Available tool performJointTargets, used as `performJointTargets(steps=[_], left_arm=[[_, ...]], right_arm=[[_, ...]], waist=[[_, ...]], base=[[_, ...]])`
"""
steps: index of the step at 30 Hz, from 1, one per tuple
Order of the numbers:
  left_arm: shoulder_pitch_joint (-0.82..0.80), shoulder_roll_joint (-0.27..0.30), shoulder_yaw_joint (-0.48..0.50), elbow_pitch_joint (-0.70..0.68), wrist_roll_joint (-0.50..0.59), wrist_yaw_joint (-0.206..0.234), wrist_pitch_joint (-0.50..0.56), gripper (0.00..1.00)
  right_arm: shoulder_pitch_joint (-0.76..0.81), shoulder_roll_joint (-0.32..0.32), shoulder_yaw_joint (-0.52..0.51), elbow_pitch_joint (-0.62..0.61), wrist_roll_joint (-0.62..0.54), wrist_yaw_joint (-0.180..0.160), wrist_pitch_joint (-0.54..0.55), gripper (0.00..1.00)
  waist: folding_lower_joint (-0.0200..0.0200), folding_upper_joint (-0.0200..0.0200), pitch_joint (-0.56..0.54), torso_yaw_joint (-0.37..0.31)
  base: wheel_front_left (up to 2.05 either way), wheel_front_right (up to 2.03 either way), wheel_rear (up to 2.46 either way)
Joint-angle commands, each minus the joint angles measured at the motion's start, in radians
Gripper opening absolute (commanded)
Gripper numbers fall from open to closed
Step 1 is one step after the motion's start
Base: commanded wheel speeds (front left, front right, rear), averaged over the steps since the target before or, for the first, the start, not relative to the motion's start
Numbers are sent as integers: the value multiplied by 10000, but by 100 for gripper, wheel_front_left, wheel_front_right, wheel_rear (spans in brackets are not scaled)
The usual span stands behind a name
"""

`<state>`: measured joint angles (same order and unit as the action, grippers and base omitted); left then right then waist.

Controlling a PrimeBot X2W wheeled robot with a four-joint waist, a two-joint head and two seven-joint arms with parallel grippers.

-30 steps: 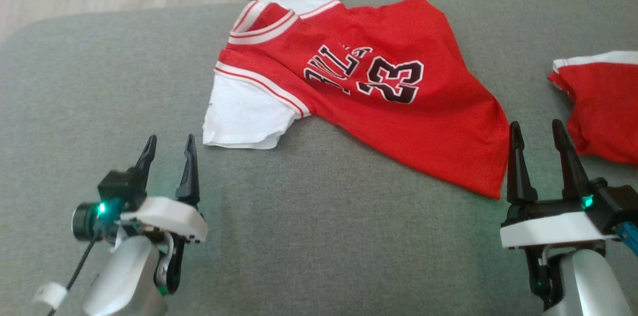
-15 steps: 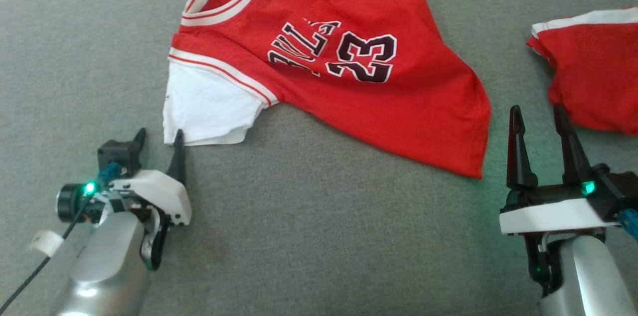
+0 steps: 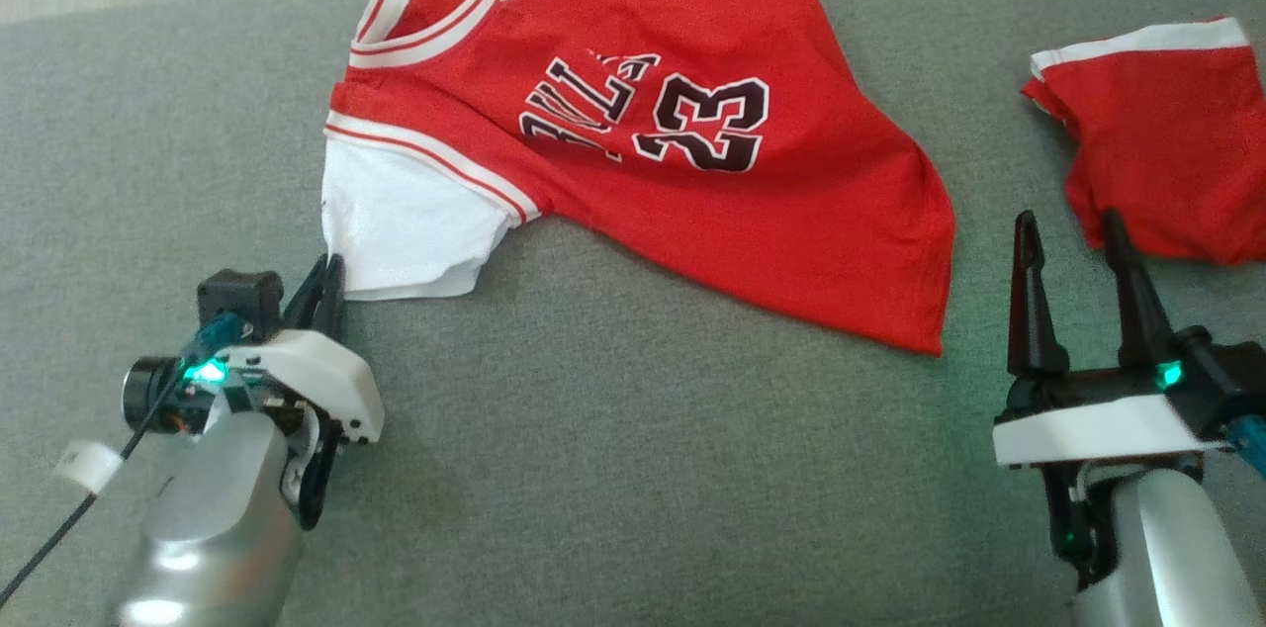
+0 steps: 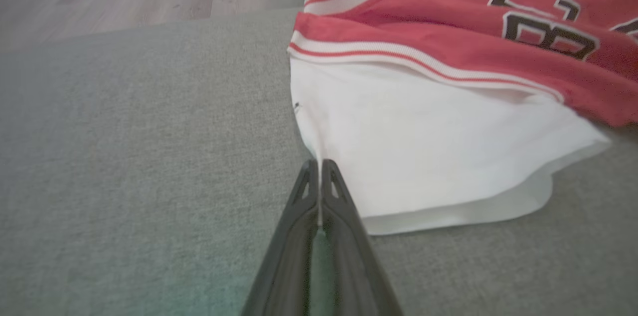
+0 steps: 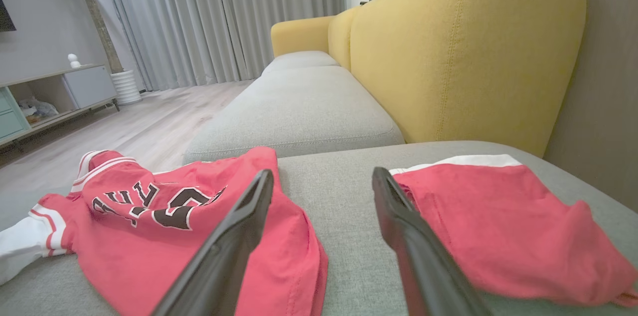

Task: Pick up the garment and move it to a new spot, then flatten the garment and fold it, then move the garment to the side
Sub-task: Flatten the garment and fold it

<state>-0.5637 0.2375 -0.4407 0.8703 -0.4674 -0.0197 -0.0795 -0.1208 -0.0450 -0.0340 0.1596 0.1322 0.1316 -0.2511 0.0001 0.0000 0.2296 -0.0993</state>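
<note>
Left of the jersey (image 3: 692,162), the left fingers (image 3: 329,273) are pressed together on the near left corner of its white sleeve (image 3: 406,222). A second ago they stood spread and short of that corner; now they are at it and closed. From the left wrist we see the cloth of the sleeve (image 4: 423,156) pucker into a crease that runs straight to the tips of the left fingers (image 4: 319,166). We judge that they have pinched the sleeve edge rather than air, though we cannot tell how much cloth sits between them.

The jersey lies on the grey sofa seat (image 3: 593,469), number side up, with its collar at the far left and its hem toward the near right. It is rumpled rather than flat. Nothing is lifted yet, and the sleeve lies against the seat. We read the first step, picking the jersey up to move it, as just begun: the grasp is made and the lift is to come. Holding one corner alone will likely let the rest drag and bunch.

Right of the jersey, just off its hem corner, the right fingers (image 3: 1029,246) stand wide apart and hold nothing, as they did a second ago. Further right of the jersey, and apart from it, lies a pair of red shorts (image 3: 1167,142).
</note>
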Motion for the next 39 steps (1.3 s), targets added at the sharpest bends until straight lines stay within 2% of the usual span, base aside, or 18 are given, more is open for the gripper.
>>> performJointTargets(steps=[1,7,11,17,23,27,34,39], left_arm=[[-125,221,370,-201,-152,-49,-314,0],[69,267,707,-885,-312,49,-1411,0],[332,374,997,-1816,-295,262,-1717,0],[889,442,1213,-3305,-87,634,-1804,0],[1316,505,1303,-4202,1,906,-1813,0],[1499,497,1240,-4588,42,983,-1813,0],[1619,488,1039,-5055,100,1039,-1752,0],[1690,500,920,-5256,134,1082,-1677,0]], right_arm=[[-130,-53,234,-199,34,-9,-107,100],[520,-53,361,311,139,-9,-107,100],[817,-53,583,870,320,-9,-107,100],[690,-53,1042,1779,648,-9,299,100],[202,-53,1127,2757,1257,-9,669,100],[-238,-53,1134,3536,1687,-9,735,100],[-979,-53,930,5218,1528,-9,997,100],[-1189,-53,1442,5890,1508,-9,1199,100]], waist=[[-1,0,-133,22],[-1,0,-546,-9],[-1,0,-716,33],[-1,0,-805,228],[-1,0,-831,422],[-1,0,-821,596],[-1,0,-796,939],[-1,0,-884,1073]], base=[[0,0,0],[0,0,0],[0,0,0],[0,0,0],[0,0,0],[0,0,0],[0,0,0],[0,0,0]])
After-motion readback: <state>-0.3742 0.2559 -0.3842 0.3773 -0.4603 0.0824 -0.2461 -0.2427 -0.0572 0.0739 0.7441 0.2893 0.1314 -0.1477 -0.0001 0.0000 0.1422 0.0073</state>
